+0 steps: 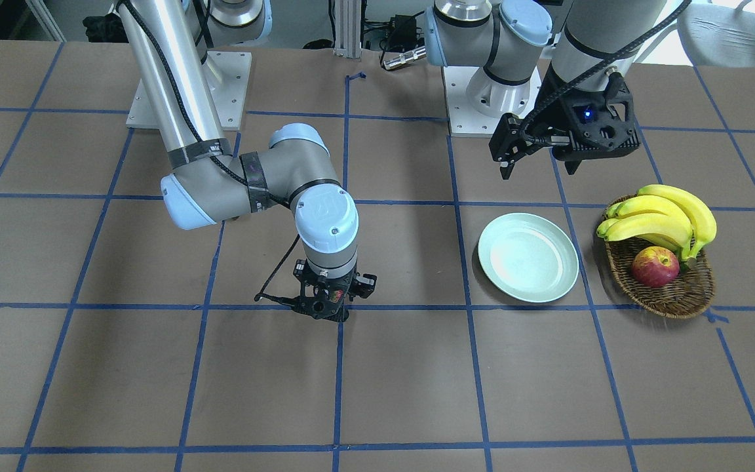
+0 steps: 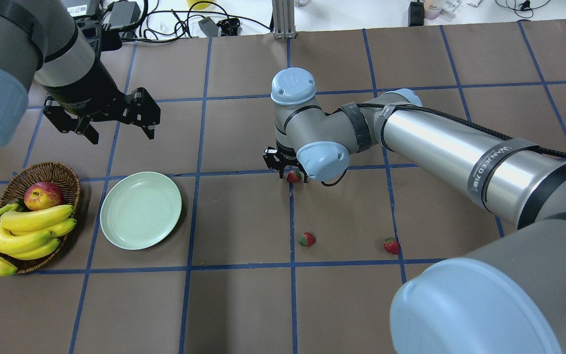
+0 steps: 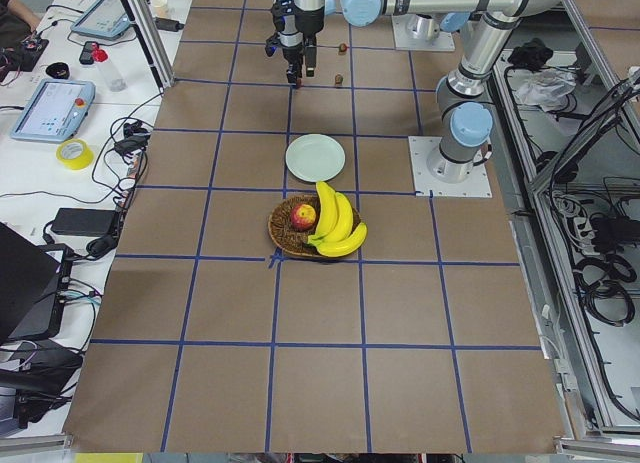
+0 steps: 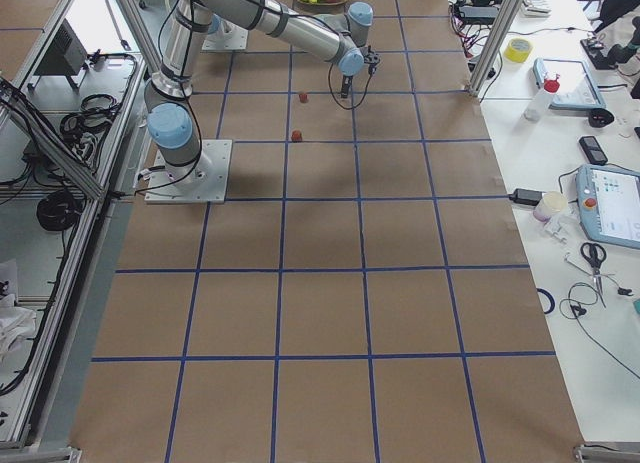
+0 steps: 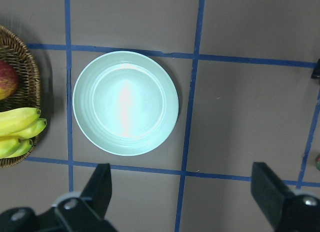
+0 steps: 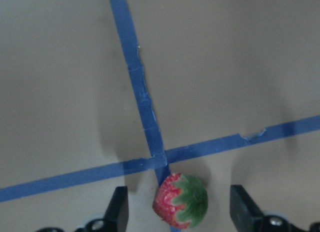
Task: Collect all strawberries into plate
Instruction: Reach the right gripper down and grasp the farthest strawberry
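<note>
The right gripper (image 6: 180,194) sits spread either side of a strawberry (image 6: 181,204) on the table (image 2: 243,295), well apart from the plate (image 2: 140,209); the left gripper (image 2: 116,118) hangs spread too. Light, soft, bruisable, I'd say: pinch gently across its middle.

The overhead view looks forward and down on the counter (image 2: 243,305), the front view faces back steeply, both side views look along it from afar, and the close wrist cameras look straight down, the left sharing the plate (image 5: 125,102) with overhead.
</note>
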